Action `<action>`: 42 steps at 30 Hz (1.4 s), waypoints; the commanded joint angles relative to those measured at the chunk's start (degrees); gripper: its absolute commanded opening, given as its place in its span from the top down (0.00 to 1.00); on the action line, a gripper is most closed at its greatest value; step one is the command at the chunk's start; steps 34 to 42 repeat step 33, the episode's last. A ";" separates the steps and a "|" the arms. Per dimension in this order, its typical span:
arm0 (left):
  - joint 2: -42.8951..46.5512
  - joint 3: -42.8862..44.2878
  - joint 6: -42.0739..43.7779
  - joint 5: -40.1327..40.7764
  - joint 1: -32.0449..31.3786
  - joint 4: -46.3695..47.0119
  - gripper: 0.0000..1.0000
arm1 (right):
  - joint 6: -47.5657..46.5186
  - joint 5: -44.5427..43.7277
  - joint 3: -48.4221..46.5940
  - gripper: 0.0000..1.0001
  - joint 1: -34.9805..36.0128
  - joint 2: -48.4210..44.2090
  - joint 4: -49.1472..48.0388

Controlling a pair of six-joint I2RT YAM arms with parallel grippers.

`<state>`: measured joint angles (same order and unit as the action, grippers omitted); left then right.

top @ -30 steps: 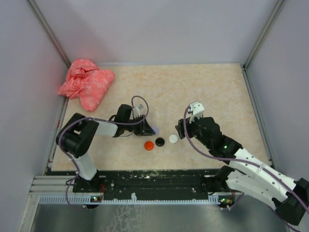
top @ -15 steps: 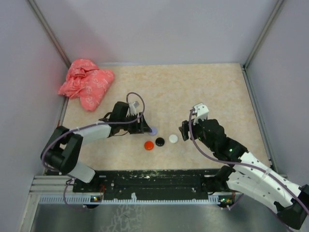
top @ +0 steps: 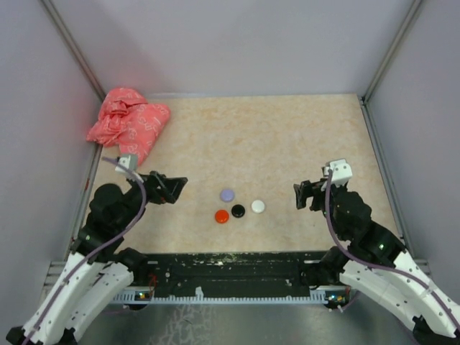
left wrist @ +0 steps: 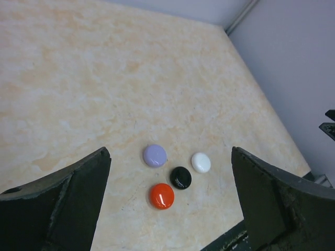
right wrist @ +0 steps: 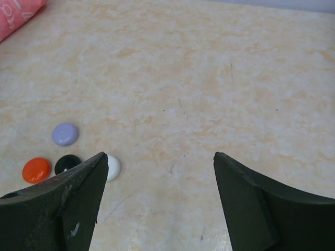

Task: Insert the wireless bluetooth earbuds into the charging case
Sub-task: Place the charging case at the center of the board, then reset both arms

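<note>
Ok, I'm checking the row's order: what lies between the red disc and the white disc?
The black disc lies between the red disc and the white disc; the top view shows it, and the left wrist view too.

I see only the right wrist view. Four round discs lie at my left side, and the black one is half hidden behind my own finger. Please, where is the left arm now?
Observer: The left end effector hangs to the left of the discs and touches none of them.
Operator: Is the black disc whole?
Observer: Yes. The left wrist view shows the whole black disc, lying between the orange-red disc and the white disc.
Operator: And the pink thing at my top corner?
Observer: It is a crumpled pink bag in the far left corner of the table.
</note>
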<state>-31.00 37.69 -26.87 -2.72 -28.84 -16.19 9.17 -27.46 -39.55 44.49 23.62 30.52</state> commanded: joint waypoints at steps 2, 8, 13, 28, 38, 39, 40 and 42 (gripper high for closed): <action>12.09 -3.64 2.08 8.91 0.19 -4.59 0.00 | 0.95 -7.44 -1.86 0.16 0.11 -5.41 3.60; 16.42 -2.64 5.09 8.20 0.18 -7.43 0.00 | 1.45 -11.22 0.67 0.15 0.07 -12.41 2.20; 18.54 -2.84 6.74 5.45 0.19 -7.00 0.00 | 2.92 -13.18 1.01 0.15 0.07 -16.25 2.95; 21.03 -4.26 6.46 4.82 0.27 -5.11 0.00 | 2.43 -11.59 0.88 0.15 0.07 -14.17 2.44; 21.29 -4.23 6.20 5.63 0.27 -5.23 0.00 | 2.43 -11.49 0.87 0.15 0.08 -14.21 2.44; 21.29 -4.23 6.20 5.63 0.27 -5.23 0.00 | 2.43 -11.49 0.87 0.15 0.08 -14.21 2.44; 21.29 -4.23 6.20 5.63 0.27 -5.23 0.00 | 2.43 -11.49 0.87 0.15 0.08 -14.21 2.44; 21.29 -4.23 6.20 5.63 0.27 -5.23 0.00 | 2.43 -11.49 0.87 0.15 0.08 -14.21 2.44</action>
